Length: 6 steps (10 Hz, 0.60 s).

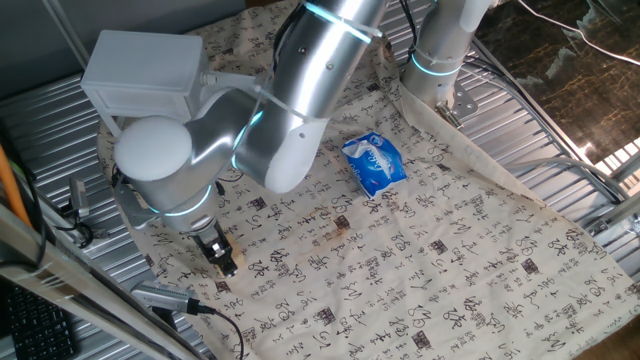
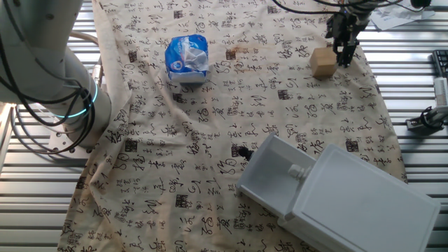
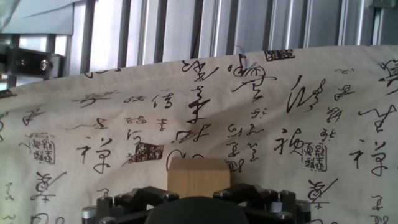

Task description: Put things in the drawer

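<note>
The small tan wooden block (image 2: 323, 61) rests on the printed cloth near its far edge. It also shows in both fixed views (image 1: 229, 265) and in the hand view (image 3: 198, 176). My gripper (image 2: 343, 56) is low over the cloth right beside the block, and it shows in both fixed views (image 1: 217, 250) too. In the hand view the gripper (image 3: 196, 194) has the block centred just ahead, with the jaws standing apart at its two sides. The white drawer (image 2: 269, 178) is pulled out of its cabinet (image 2: 364, 203), with its dark knob (image 2: 243, 151) in front.
A blue packet (image 2: 187, 58) lies on the cloth away from the block; it shows in both fixed views (image 1: 375, 163). The cabinet (image 1: 140, 70) stands behind my arm in one of them. Metal slats and cables border the cloth.
</note>
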Each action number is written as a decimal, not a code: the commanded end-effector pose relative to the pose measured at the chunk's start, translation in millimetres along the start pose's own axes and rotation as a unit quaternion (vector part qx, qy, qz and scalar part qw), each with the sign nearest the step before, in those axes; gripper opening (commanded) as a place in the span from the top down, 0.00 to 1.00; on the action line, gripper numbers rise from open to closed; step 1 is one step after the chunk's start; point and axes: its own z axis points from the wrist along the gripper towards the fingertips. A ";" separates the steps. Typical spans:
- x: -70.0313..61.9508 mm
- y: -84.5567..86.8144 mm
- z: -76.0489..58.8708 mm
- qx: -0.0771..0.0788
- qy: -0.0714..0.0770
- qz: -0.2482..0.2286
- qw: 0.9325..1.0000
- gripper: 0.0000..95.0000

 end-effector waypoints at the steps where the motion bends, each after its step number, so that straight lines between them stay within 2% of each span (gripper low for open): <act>1: 4.9 -3.4 4.9 0.000 -0.002 -0.002 1.000 0.00; 6: 6.5 1.4 18.7 0.002 -0.006 0.002 1.000 0.00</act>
